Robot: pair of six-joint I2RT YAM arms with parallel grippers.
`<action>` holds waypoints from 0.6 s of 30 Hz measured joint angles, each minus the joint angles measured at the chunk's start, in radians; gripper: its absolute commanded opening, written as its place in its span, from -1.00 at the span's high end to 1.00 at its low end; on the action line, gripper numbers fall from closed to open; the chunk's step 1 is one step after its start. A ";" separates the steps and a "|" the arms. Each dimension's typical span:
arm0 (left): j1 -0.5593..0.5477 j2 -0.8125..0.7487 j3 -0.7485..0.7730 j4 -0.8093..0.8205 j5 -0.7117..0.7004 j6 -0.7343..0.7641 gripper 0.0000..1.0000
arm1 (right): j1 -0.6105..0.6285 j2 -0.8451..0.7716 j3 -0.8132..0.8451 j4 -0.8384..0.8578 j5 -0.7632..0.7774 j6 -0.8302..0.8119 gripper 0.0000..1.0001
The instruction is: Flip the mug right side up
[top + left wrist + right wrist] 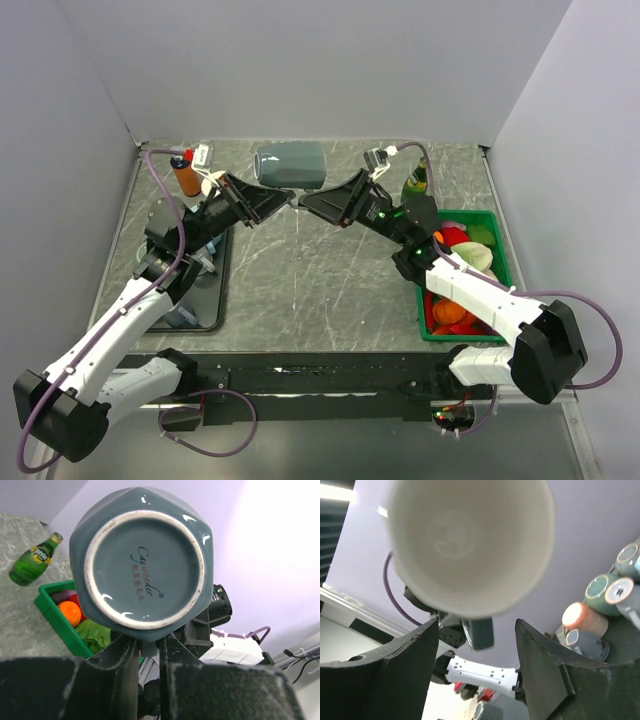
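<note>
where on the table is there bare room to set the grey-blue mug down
The widest bare patch for the grey-blue mug is the middle of the grey marbled table, between the black tray on the left and the green plastic bin on the right. The back corners are tighter: an orange bottle back left, a green bottle back right.
</note>
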 measured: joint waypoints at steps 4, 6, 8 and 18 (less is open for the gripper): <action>-0.010 0.000 -0.037 0.065 0.010 -0.024 0.98 | 0.000 -0.009 0.000 0.015 0.013 -0.025 -0.18; -0.016 0.000 -0.058 0.095 0.012 -0.034 0.98 | 0.000 -0.009 0.001 0.017 0.016 -0.029 -0.18; -0.021 0.000 -0.076 0.120 0.010 -0.040 0.98 | 0.000 -0.008 0.000 0.018 0.015 -0.029 -0.08; -0.026 -0.053 -0.146 0.160 -0.043 -0.056 0.98 | 0.006 0.031 -0.013 0.060 -0.003 -0.028 1.00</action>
